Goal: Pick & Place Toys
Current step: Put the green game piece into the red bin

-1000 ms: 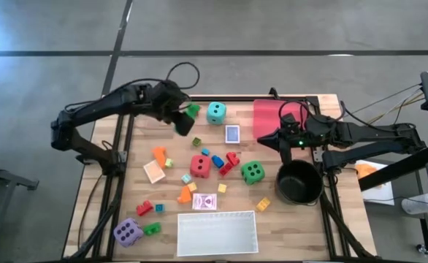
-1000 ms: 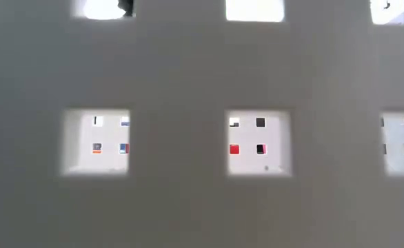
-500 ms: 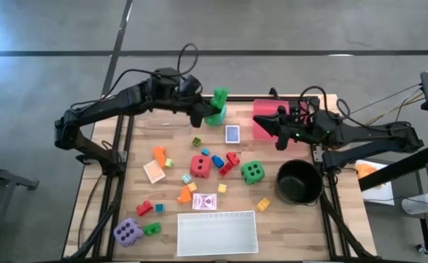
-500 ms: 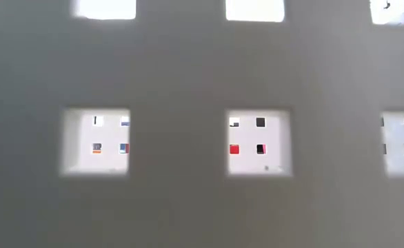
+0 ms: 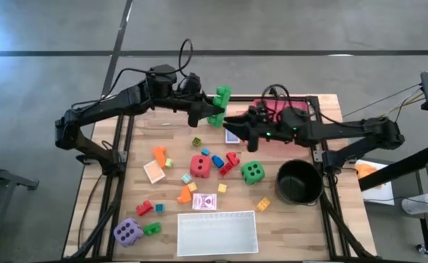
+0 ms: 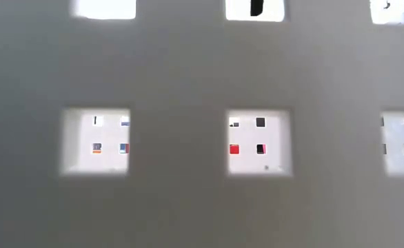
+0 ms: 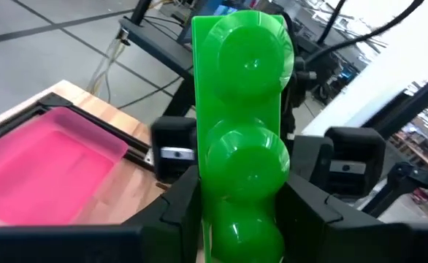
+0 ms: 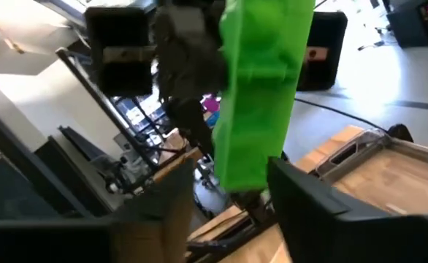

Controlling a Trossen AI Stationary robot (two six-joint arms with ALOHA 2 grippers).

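Green block (image 7: 245, 139) in left end effector (image 5: 208, 115): unlabelled.

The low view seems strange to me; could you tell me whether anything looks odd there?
Yes. A white tray wall with square holes fills the whole low view, so the table is almost hidden. Through the holes only tiny bits of colour show.

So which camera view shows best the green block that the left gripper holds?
The left wrist view: the green block fills the picture, its round studs plain, clamped by the left gripper. The right wrist view shows its side, the high view shows it small, the low view not at all.
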